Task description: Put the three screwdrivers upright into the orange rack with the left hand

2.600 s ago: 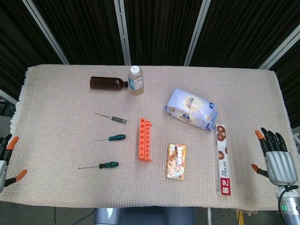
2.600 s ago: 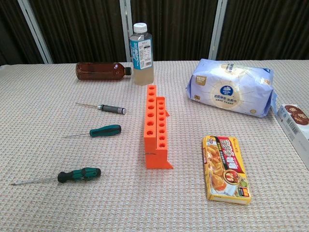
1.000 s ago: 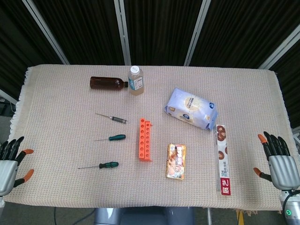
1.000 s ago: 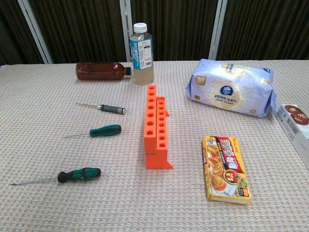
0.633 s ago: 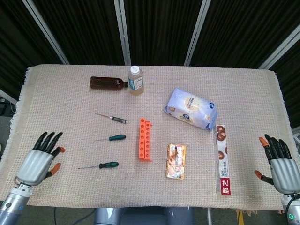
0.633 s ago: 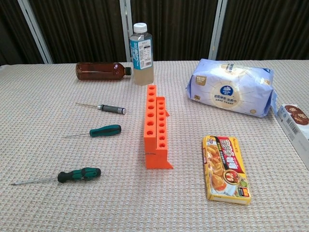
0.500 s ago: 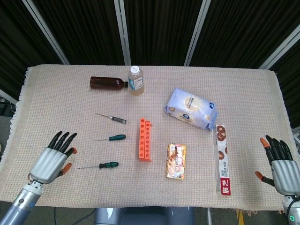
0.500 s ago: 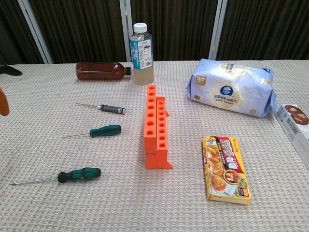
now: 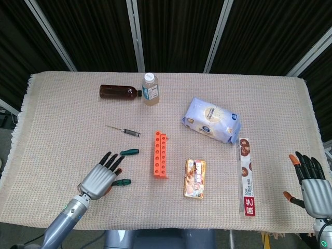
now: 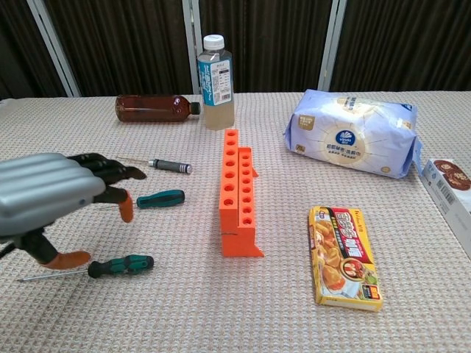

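The orange rack [image 9: 161, 154] [image 10: 237, 195] stands mid-table, its holes empty. Three screwdrivers lie flat to its left: a slim black-handled one [image 9: 124, 130] [image 10: 158, 164] farthest back, a teal-handled one [image 9: 129, 152] [image 10: 160, 198] in the middle, and a green-and-black one [image 9: 123, 182] [image 10: 121, 265] nearest. My left hand [image 9: 99, 178] [image 10: 51, 195] hovers open over the two nearer screwdrivers, hiding their shafts in the head view; it holds nothing. My right hand [image 9: 313, 183] hovers open over the table's front right corner.
A brown bottle [image 9: 119, 92] lies on its side at the back beside an upright clear bottle [image 9: 150, 89]. A blue-white bag [image 9: 211, 120], a yellow snack box [image 9: 195, 178] and a long narrow box [image 9: 246, 175] occupy the right half.
My left hand has swept in from the table's left front edge toward the rack and now sits over the two nearer screwdrivers. The right hand has drifted slightly down.
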You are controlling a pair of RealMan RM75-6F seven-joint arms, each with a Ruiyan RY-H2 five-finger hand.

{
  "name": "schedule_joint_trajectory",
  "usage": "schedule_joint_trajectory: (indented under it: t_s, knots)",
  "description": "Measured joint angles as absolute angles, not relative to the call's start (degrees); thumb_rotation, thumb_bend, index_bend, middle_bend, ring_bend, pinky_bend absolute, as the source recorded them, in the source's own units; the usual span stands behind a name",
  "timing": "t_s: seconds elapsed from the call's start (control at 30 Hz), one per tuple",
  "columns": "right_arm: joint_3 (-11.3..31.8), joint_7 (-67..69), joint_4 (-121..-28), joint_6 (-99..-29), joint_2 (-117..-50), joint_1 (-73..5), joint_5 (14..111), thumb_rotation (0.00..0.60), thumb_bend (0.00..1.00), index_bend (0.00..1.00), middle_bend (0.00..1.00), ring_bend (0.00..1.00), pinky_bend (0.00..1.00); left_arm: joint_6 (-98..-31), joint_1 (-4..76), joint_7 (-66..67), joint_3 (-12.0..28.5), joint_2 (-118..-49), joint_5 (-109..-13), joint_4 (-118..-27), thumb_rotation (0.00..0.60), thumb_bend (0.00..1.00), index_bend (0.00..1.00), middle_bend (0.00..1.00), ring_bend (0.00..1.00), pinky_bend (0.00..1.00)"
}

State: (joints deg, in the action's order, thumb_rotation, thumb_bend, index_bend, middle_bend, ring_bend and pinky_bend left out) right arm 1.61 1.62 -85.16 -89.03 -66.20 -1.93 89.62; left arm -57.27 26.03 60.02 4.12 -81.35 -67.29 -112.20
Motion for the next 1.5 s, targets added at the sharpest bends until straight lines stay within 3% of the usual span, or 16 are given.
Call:
schedule_joint_trajectory:
  t_s: [0.33,0.83,1.03,1.2,1.5]
  knots:
    - [1.56,1.39,-85.37,-88.12,-65.90,-1.55,88.43,0.600,0.00,0.00,0.00,0.00,0.00,-60.35,32.32,67.54,3.05,-91.94,-56.12,-107.97,0.600,0.28,0.30,0.00,0.00,0.00]
    - [1.77,1.92,-84.85,-87.37,-66.21,-1.43,87.71,0.600,0.00,0.00,0.00,0.00,0.00,-62.65,34.68,64.82,-0.24,-91.55,-52.69,-106.69,0.600,0.28,0.37,0.00,0.00,0.00]
    - [1.95,2.01,-84.80,-87.49,-66.23,-1.20,87.37,0.600,0.00,0.00,0.00,0.00,0.00,-63.61,34.42,63.08,-2.98,-90.23,-54.30,-108.41,0.600,0.28,0.39,0.00,0.00,0.00]
    - [1.99,1.88,-84.84,-87.28,-66.32,-1.33,87.48,0.600,0.00,0.00,0.00,0.00,0.00,-64.62,33.95,60.95,-4.44,-89.20,-57.09,-108.82,0.600,0.28,0.34,0.00,0.00,0.00]
    - [2.09,1.64,-85.33,-87.89,-66.04,-0.83,87.24,0.600,0.00,0.00,0.00,0.00,0.00,-69.83,32.97,63.05,-7.04,-91.22,-68.31,-102.43,0.600,0.29,0.33,0.00,0.00,0.00]
